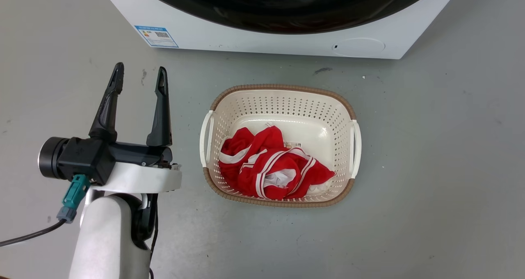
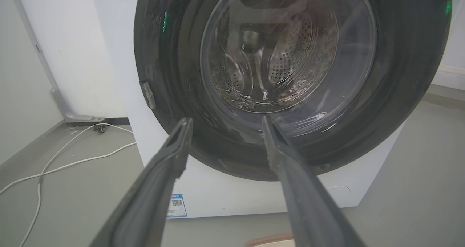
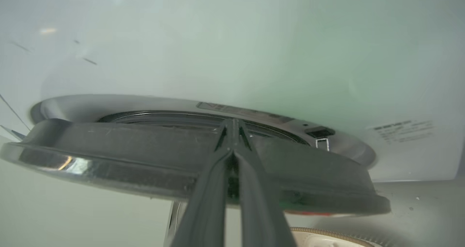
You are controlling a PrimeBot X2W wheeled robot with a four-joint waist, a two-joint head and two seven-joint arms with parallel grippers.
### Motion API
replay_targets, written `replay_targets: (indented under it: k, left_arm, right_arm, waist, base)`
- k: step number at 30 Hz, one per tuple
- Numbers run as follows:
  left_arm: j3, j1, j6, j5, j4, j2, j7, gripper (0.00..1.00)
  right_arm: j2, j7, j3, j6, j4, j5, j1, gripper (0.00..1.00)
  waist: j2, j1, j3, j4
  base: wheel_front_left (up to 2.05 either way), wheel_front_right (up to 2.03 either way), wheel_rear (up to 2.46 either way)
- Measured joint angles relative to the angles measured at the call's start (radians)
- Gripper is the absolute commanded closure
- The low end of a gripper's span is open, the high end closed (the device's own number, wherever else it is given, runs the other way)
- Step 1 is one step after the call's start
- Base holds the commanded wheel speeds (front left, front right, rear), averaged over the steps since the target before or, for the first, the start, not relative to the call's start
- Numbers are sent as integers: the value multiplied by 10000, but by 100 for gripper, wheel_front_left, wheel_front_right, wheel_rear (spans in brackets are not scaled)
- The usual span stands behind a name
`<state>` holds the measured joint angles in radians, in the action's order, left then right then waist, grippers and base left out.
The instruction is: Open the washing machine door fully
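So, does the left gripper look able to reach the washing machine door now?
Probably yes: the open left gripper points at the washing machine door, nothing between them; the laundry basket lies aside.

The left gripper sits low on the left, its 2 dark fingers spread wide, pointing far ahead. Its pale forearm rises from the near side. The right gripper has its 2 fingers squeezed together.

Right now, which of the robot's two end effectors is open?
The left end effector: its two dark fingers stand wide apart. The right end effector has its fingers pressed together.
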<state>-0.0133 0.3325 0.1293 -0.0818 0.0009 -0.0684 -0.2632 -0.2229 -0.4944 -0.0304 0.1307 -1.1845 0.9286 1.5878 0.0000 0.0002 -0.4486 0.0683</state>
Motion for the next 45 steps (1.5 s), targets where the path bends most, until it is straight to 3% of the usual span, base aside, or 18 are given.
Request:
replay_targets:
  k: [12,21,45]
  left_arm:
    - [48,181,2,-29,36,0,0,0]
    - [40,190,13,-35,151,12,0,0]
    - [2,-1194,13,69,702,-115,0,0]
  right_arm:
    - [144,-1047,-27,-2,-198,-104,304,100]
    - [288,-2771,-146,0,499,485,-215,100]
    - [1611,-6140,339,0,4332,2326,-5487,100]
  waist:
    - [0,0,-354,-10]
    - [0,-1,-164,-98]
    - [0,-2,2353,-476]
  base:
    - [0,0,0]
    - [0,0,0]
    - [0,0,0]
